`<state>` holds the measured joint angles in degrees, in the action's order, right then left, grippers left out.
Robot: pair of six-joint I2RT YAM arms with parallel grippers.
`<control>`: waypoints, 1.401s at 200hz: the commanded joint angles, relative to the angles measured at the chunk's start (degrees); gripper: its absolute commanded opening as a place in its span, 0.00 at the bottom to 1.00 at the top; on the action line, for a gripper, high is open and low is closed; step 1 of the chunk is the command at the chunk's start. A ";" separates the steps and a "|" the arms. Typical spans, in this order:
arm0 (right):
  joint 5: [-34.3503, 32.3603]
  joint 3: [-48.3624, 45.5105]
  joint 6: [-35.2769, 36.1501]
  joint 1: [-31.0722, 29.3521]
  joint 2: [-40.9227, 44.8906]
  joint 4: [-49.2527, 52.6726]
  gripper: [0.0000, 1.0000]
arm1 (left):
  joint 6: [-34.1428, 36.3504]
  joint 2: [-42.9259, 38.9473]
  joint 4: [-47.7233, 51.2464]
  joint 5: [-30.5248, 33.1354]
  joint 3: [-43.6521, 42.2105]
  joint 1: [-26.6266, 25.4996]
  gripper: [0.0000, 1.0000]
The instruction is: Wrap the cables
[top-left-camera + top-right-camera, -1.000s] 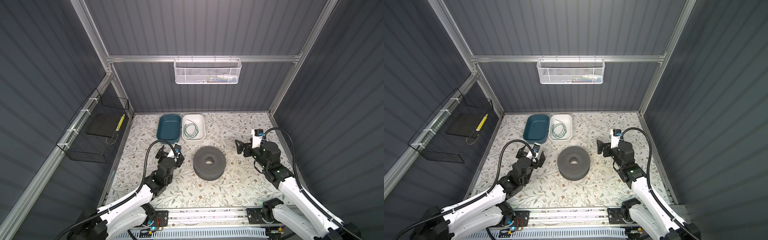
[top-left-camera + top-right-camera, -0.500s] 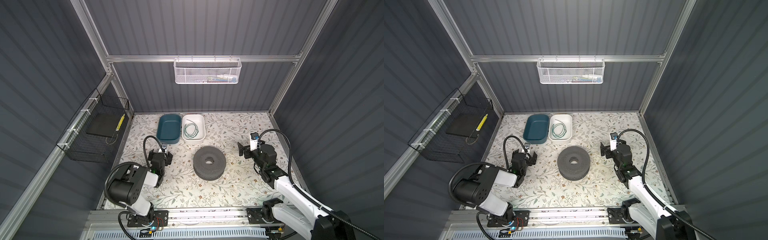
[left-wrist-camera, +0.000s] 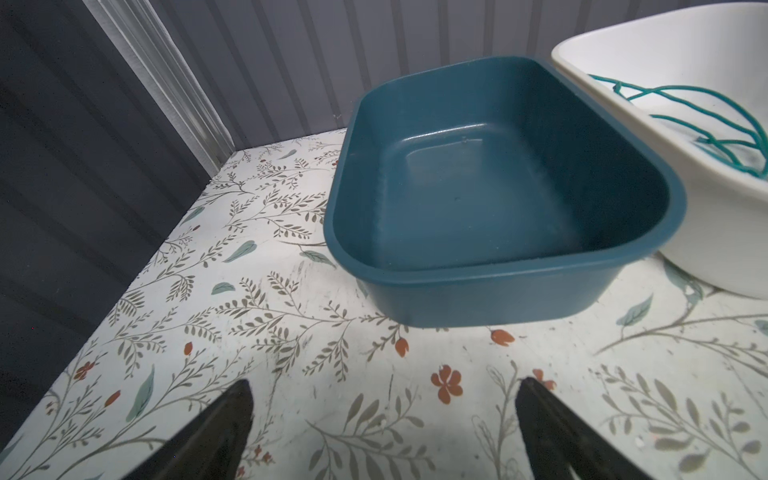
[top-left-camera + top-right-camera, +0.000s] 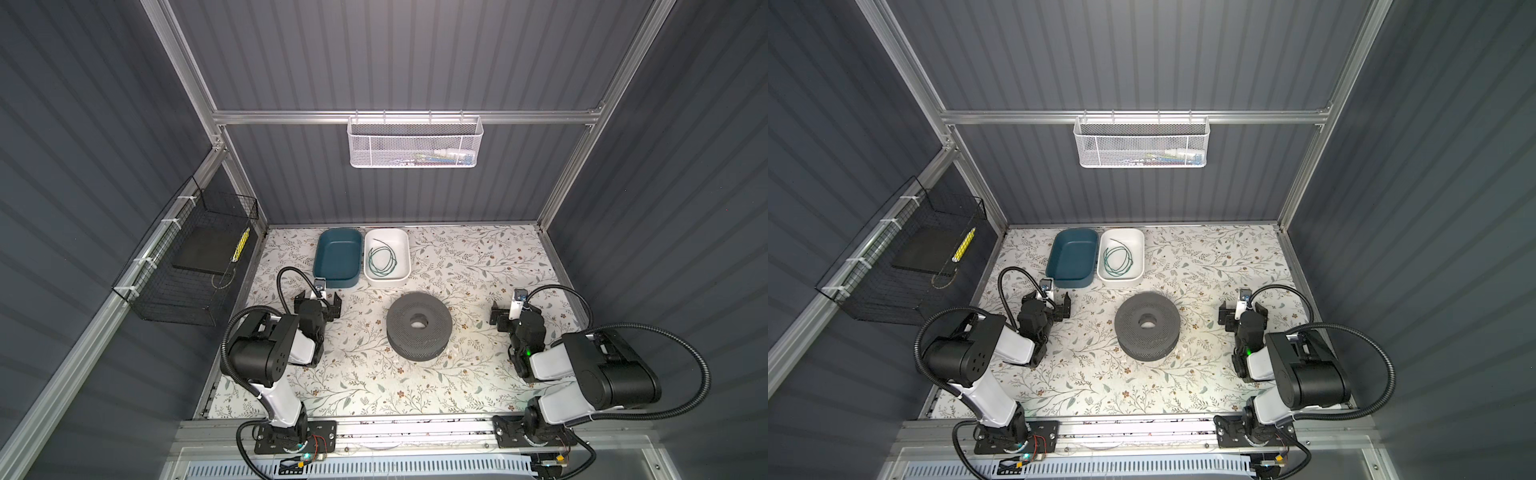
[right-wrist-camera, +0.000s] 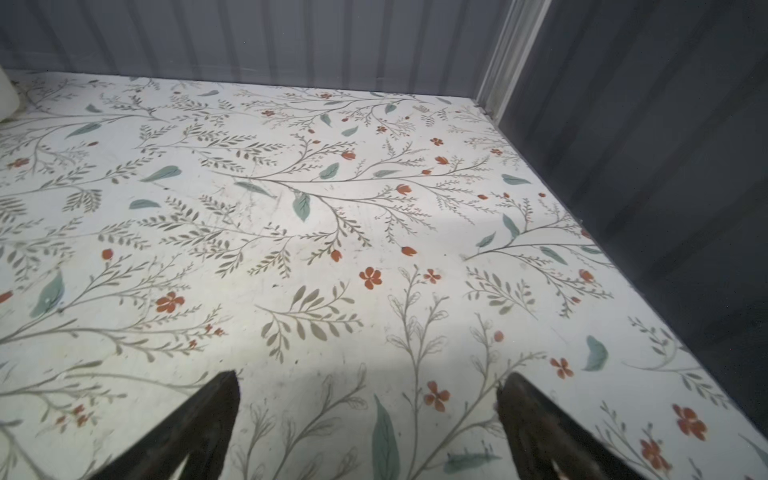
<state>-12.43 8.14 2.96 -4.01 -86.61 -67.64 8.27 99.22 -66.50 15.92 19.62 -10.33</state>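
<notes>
Thin green cable (image 3: 681,87), loosely coiled

Green cable (image 4: 381,262): thin dark-green wire, loosely coiled in a few open loops, one end straying, lying inside the white tray (image 4: 404,245) at twelve o'clock on the worktop (image 4: 478,270).

Floral surface (image 4: 478,266) in front of me. Teal tub (image 4: 336,257) and white tub (image 4: 386,280) sit side by side at the far edge, just beside each other. Grey foam ring (image 4: 436,328) lies flat mid-surface, well apart from both tubs. White mesh basket (image 4: 415,143) hangs on the back rail. Black wire basket (image 4: 183,291) hangs on my left wall, with a dark flat pad (image 4: 203,249) inside.
</notes>
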 commanded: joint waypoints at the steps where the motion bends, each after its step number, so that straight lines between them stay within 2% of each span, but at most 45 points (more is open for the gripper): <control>1: -1.19 3.12 -1.80 0.54 1.41 -5.00 0.99 | -1.38 -0.87 1.52 -1.01 0.95 0.48 0.99; 18: -1.45 4.10 -2.03 0.64 1.58 -2.98 0.99 | -3.17 -0.59 2.41 3.73 1.93 0.49 1.00; 33: -1.63 5.19 -2.56 1.01 1.71 -0.76 0.99 | -5.45 -0.28 7.19 8.54 4.66 0.55 0.99; 59: 0.45 7.85 -4.29 2.93 2.21 5.45 0.99 | -6.08 -0.35 8.50 7.92 5.16 1.10 0.99; 75: 8.09 10.76 -6.56 6.53 3.04 12.60 0.99 | -6.70 -0.52 10.50 6.32 6.01 1.97 0.99; 84: 11.26 10.66 -7.51 8.24 3.35 12.96 0.99 | -7.19 -0.52 11.83 4.10 6.66 3.05 0.99; 101: 11.47 10.54 -7.44 8.32 2.90 11.89 0.99 | -8.12 -0.83 14.15 0.49 7.41 4.87 0.99; 280: 13.74 10.75 -5.95 7.73 3.11 12.59 0.99 | -8.09 -0.87 13.59 0.44 7.10 4.97 0.99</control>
<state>0.25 18.15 -3.77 4.01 -84.05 -55.11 0.80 99.22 -52.47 16.84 26.04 -5.32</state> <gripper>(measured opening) 0.989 0.994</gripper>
